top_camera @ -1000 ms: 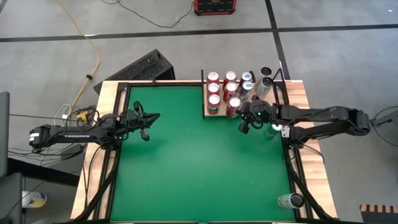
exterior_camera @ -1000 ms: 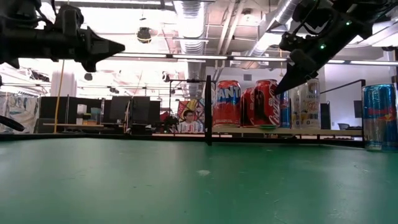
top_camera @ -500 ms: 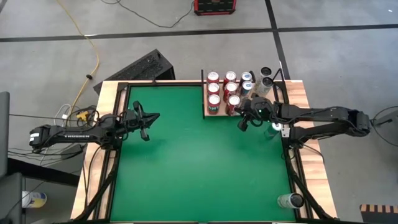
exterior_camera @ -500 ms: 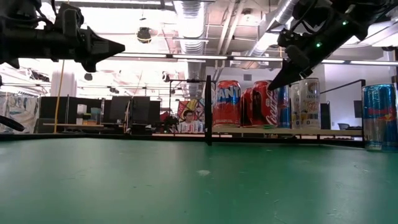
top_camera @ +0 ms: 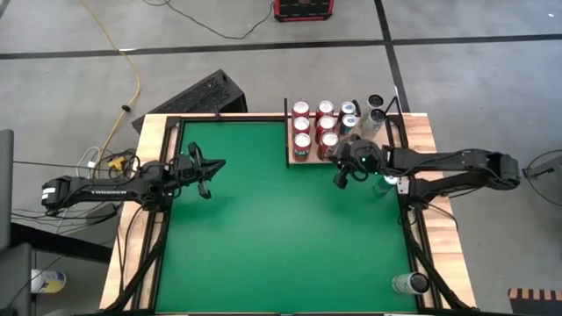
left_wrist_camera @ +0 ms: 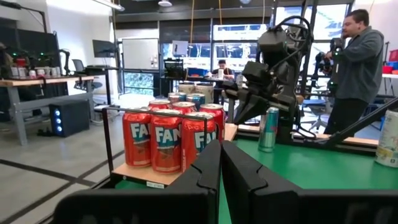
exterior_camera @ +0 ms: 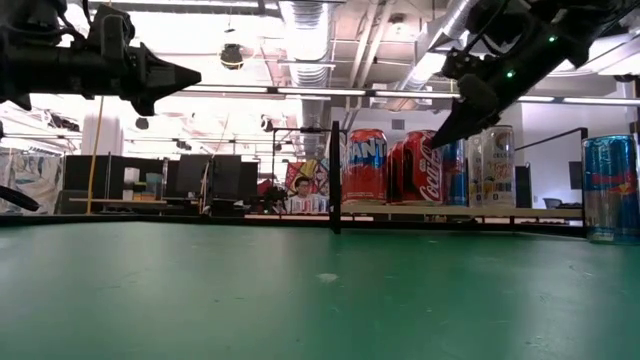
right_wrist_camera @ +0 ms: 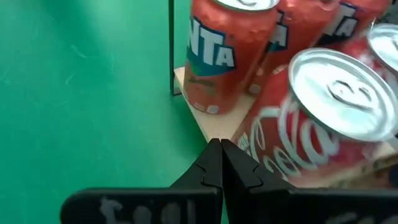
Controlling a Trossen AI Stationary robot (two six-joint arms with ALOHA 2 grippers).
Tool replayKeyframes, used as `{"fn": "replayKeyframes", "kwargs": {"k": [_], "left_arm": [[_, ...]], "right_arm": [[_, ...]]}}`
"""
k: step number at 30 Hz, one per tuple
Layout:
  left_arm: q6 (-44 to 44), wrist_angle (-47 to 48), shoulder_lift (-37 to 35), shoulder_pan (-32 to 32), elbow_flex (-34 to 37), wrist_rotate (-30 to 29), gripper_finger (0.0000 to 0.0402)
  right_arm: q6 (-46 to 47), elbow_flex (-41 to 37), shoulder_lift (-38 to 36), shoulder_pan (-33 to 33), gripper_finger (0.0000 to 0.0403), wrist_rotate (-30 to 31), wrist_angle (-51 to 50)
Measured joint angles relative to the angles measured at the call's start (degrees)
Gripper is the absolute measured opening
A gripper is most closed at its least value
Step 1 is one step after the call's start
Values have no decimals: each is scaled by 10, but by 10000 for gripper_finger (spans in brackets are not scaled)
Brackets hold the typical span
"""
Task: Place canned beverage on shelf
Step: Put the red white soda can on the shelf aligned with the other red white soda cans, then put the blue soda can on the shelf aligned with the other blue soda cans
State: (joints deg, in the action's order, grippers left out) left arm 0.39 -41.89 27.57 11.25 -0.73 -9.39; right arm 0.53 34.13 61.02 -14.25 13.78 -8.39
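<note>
The shelf [top_camera: 314,159], a pale board with thin black posts, stands at the table's far edge, right of the middle. Several cans stand upright on it, orange Fanta cans [right_wrist_camera: 227,50] among them. A red Coca-Cola can [right_wrist_camera: 317,118] stands at its near edge, left of the middle. My right gripper [top_camera: 339,178] is shut, slanting down just on the near right of that can [exterior_camera: 437,140]. My left gripper [top_camera: 219,164] waits shut above the table's left side, touching nothing. My right gripper's shut fingertips [right_wrist_camera: 214,152] stand close by the Coca-Cola can's upper side, coming from the near right and slanting down. I cannot tell whether they touch it. The can stands upright on the shelf.
A blue Red Bull can [exterior_camera: 610,190] stands on the table by the right edge. More cans [top_camera: 377,110] stand on the shelf's right part, and one [top_camera: 410,283] on the green surface by the right rail near the front. A person [left_wrist_camera: 357,62] stands beyond the table. The green surface's middle lies bare.
My right gripper's tip has shifted a little toward the table's left, staying shut. The Coca-Cola can has slid a little toward the far edge, closer in line with the other cans on the shelf.
</note>
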Motion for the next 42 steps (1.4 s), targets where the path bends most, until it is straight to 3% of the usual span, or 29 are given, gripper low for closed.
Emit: {"fn": "replayKeyframes", "kwargs": {"k": [5, 21, 24, 29, 36, 42], "left_arm": [[0, 1, 0, 0, 0, 0, 0], [0, 2, 0, 0, 0, 0, 0], [5, 5, 0, 0, 0, 0, 0], [20, 6, 0, 0, 0, 0, 0], [22, 12, 0, 0, 0, 44, 0], [19, 17, 0, 0, 0, 75, 0]], "right_arm": [[9, 0, -22, -7, 21, 29, -38], [9, 1, -6, -25, 21, 28, -26], [37, 37, -16, -4, 21, 28, -105], [131, 144, -14, 56, 21, 47, -318], [409, 268, -14, 129, 21, 89, -630], [587, 285, -27, 169, 36, 88, -769]]}}
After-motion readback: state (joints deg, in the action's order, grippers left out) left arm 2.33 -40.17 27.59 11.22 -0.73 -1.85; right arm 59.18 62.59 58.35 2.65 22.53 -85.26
